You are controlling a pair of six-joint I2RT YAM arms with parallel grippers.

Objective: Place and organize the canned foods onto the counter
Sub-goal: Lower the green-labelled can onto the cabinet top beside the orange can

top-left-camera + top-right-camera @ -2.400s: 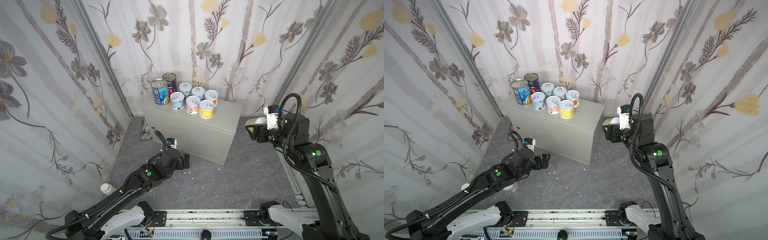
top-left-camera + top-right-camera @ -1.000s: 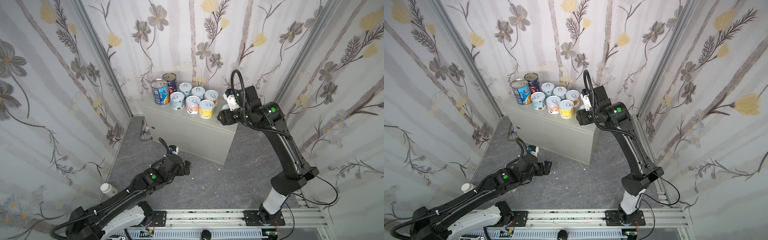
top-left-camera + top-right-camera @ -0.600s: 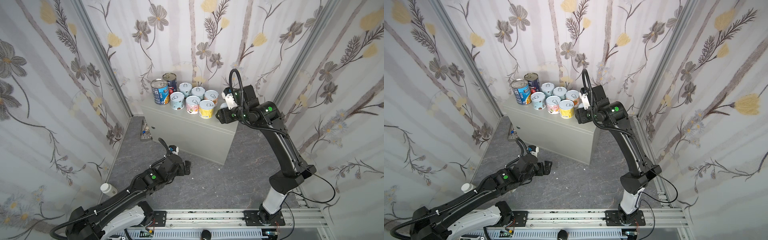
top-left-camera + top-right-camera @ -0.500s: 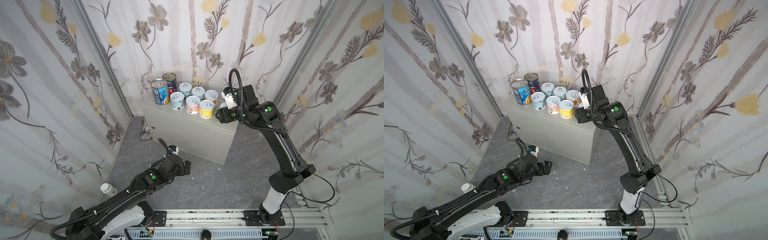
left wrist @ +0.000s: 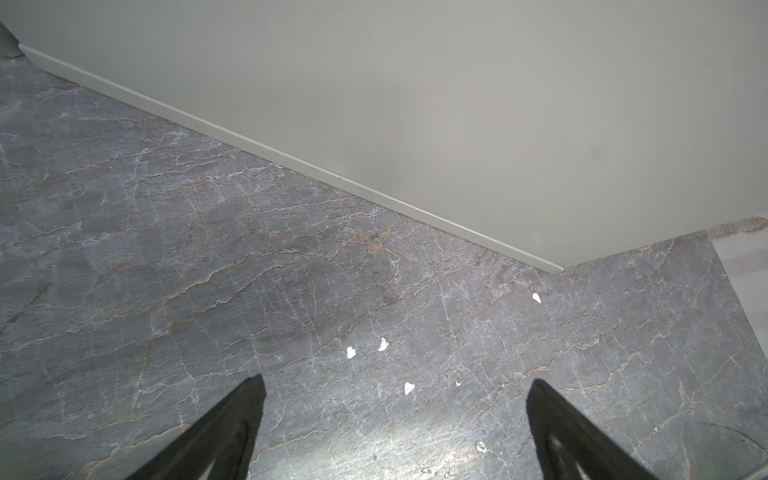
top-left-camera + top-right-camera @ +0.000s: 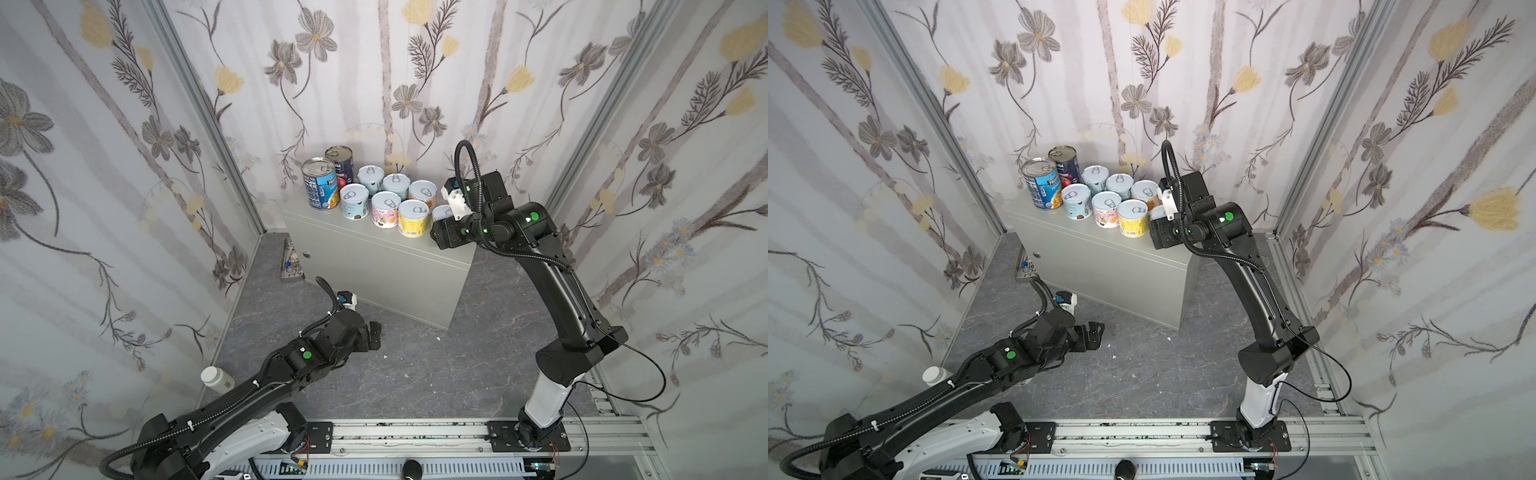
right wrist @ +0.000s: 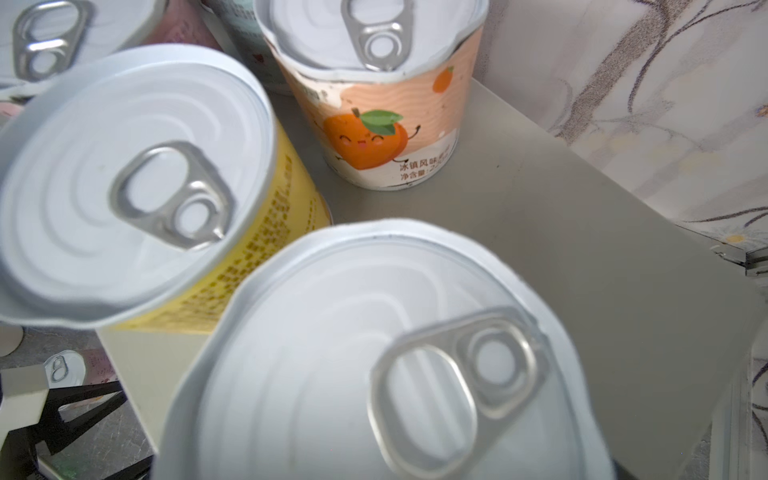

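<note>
Flowered walls ringed the counter, where your right gripper had just brought another short can beside the yellow can (held or freed, unclear), extending the row; your left gripper gaped empty.

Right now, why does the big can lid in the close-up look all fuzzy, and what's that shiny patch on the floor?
In the right wrist view the nearest can lid fills the frame, too close to the lens, so it blurs, while the orange-label can behind it looks sharp; in the left wrist view the shiny patch is light glaring off the floor.
</note>
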